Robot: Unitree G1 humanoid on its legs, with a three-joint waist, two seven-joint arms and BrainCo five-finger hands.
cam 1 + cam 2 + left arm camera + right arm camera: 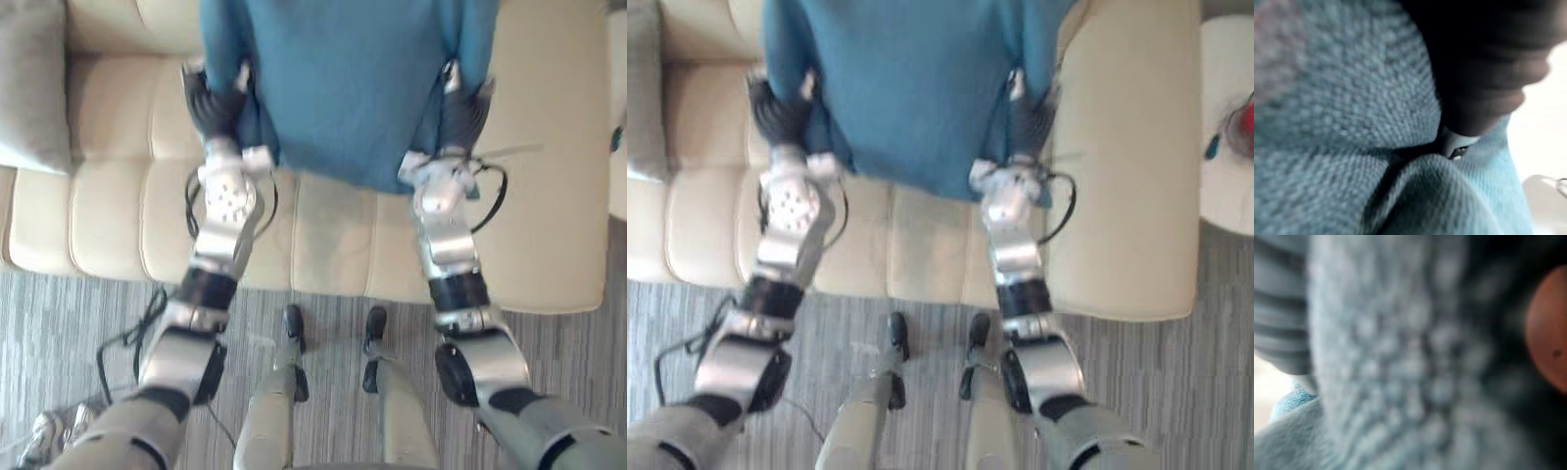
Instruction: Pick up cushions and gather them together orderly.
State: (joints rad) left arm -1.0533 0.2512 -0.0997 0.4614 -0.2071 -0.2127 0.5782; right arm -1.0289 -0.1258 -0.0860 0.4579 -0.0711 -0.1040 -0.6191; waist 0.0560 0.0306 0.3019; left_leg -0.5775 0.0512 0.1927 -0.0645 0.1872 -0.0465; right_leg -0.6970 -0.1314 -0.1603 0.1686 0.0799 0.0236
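Left hand (217, 106) is at the blue cushion's (343, 78) left edge and right hand (462, 110) at its right edge. The fabric hides the fingers, so I cannot tell their grip. The cushion spans between them over the cream sofa (108, 211). A grey cushion (34, 83) sits at the sofa's left end, well apart. Striped carpet (573, 343) runs in front, with a white table (1227, 191) past the right armrest.

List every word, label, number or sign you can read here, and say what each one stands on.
No text can be read in any view.
blue cushion: plain knit cloth, no label or tag showing.
grey cushion and cream sofa: no print.
white side table: the small things on it are too small to tell whether they bear any print.
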